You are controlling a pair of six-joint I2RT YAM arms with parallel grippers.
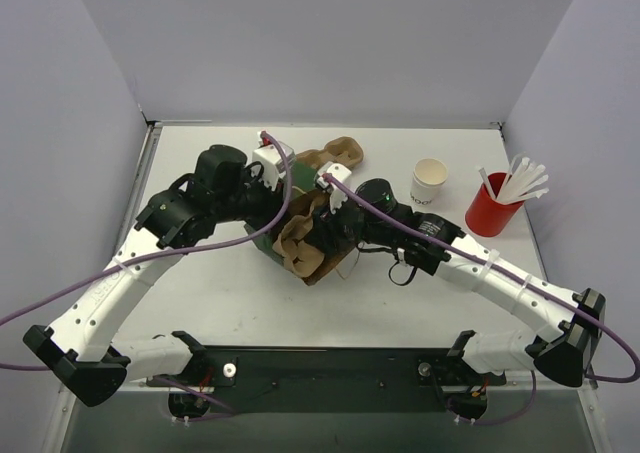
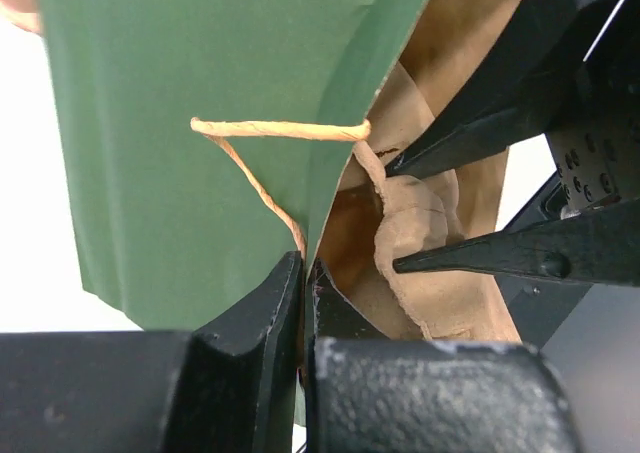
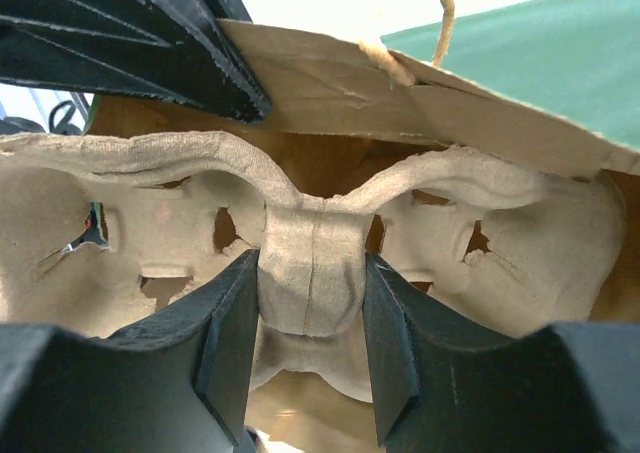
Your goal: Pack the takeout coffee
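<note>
Centrally, the left gripper point(image 2: 305, 273), nearly closed, pinches the rim of the green bag point(image 2: 200, 73), apparently to hold its mouth open. The right gripper point(image 3: 310, 283), part-open, clamps the centre post of the pulp carrier point(image 3: 500, 233), likely feeding it inside (takeout coffee on the worktop, right of the bag). White worktop point(image 1: 220, 293) under the bag; plain pale walls point(image 1: 320, 43) behind.

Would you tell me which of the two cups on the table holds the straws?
The red cup at the far right, white straws sticking out; the white cup beside it holds none.
</note>
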